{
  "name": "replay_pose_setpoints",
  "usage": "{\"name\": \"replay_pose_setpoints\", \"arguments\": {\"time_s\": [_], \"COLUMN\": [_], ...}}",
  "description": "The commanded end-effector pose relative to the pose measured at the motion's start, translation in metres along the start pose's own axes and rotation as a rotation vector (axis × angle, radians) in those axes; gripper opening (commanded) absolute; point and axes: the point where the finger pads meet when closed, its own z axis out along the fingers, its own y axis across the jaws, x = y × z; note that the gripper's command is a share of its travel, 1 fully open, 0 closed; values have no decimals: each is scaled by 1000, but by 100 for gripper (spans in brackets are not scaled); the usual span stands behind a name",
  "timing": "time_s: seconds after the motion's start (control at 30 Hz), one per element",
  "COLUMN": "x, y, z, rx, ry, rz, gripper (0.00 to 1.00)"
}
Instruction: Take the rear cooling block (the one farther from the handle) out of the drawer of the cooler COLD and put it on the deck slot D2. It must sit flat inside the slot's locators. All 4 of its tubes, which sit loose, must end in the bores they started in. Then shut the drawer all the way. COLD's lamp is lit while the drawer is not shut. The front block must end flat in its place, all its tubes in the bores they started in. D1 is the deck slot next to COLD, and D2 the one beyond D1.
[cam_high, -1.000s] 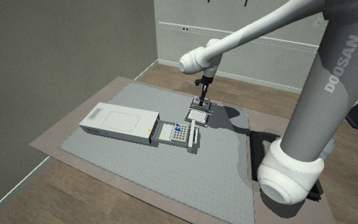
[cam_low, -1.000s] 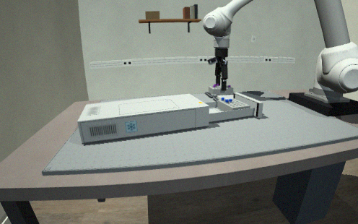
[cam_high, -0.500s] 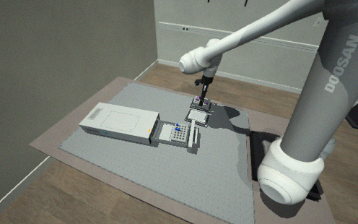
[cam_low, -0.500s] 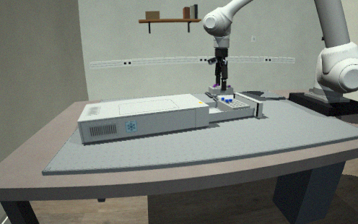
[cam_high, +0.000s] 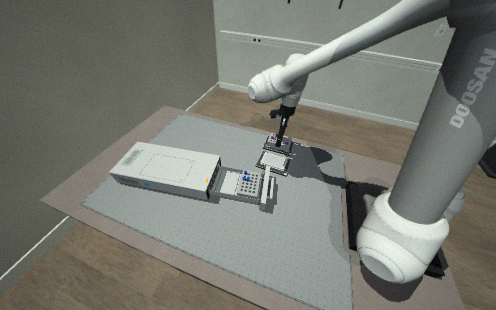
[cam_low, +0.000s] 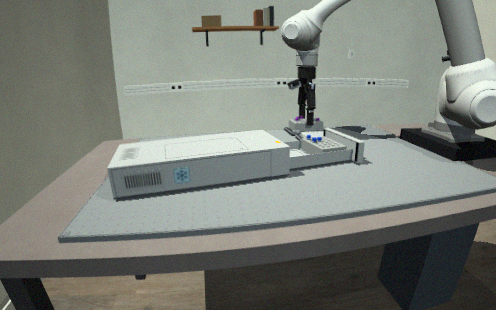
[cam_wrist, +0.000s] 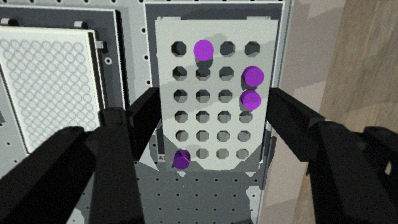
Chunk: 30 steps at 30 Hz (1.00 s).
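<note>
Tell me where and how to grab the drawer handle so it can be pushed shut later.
Best take the upright handle from above, probably mid-length, fingers either side of its thin bar: it stands at the drawer's outer end and runs straight across, with space around it.

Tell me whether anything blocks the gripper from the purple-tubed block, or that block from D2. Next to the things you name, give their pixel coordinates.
Nothing visible stands in either path. The gripper's (cam_high: 280, 142) (cam_low: 306, 120) (cam_wrist: 214, 117) fingers flank the purple-tubed block (cam_high: 272, 142) (cam_low: 296, 126) (cam_wrist: 213, 106), which already lies over D2 (cam_high: 288, 152) (cam_wrist: 215, 10). Whether it is fully seated underneath, I cannot tell.
</note>
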Motion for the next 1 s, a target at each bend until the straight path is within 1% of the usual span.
{"name": "replay_pose_setpoints", "arguments": {"time_s": [0.0,0.3,0.33,0.67,0.77,0.97], "x": [0,0,0,0,-1,0], "y": [2,2,4,3,2,3], "z": [0,0,-33,-46,-46,-56], "rx": [-2,-2,-4,-3,-1,-3], "ry": [1,1,2,2,0,3], "rz": [0,0,-1,0,0,0], "gripper": [66,66,66,66,66,66]}}
